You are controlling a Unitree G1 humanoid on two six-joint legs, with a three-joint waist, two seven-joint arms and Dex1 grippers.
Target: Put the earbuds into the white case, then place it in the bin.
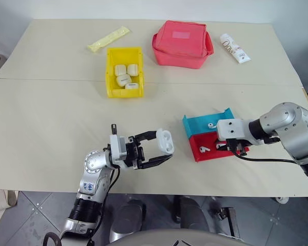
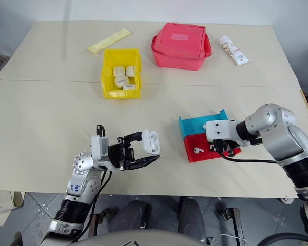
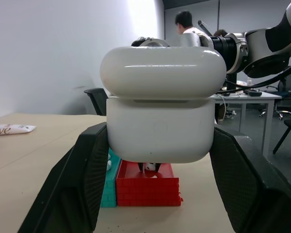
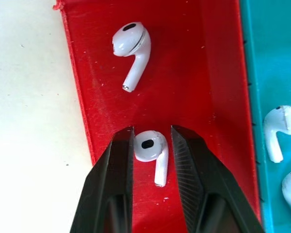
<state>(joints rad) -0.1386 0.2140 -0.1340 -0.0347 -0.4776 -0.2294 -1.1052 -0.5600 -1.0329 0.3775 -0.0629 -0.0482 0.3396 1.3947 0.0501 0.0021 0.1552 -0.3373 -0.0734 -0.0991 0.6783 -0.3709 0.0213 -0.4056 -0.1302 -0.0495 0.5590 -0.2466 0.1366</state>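
Here, the right gripper point(image 4: 152, 145) stood in the red tray point(image 4: 203, 58), pointing steeply down, its two black fingers point(image 4: 119, 160) flanking an earbud point(image 4: 150, 148). The pads sat just beside the bud's head on either side; whether they had clenched on it could not be told. A second earbud point(image 4: 132, 48) lay free on the red floor near the tray's far end, at twelve o'clock from the fingers in the wrist view. Two more buds point(image 4: 280, 127) lay in the adjoining teal tray point(image 4: 266, 58).

The left gripper point(image 1: 161, 149) was clenched on the white case point(image 1: 165, 141), held above the table point(image 1: 51, 133) between its fingers, one pad on each side of the case body. The lid point(image 3: 162, 70) was seen standing open in the head view.

In the head view the two trays sat touching, teal at twelve o'clock of red, both at three o'clock from the held case. The yellow bin point(image 1: 110, 72) stood well apart at eleven o'clock from the case, holding several white cases point(image 1: 124, 77). A pink pouch point(image 1: 182, 43) lay at three o'clock of the bin, a white tube point(image 1: 234, 48) beyond it, and a yellow packet point(image 1: 109, 39) at eleven o'clock of the bin.
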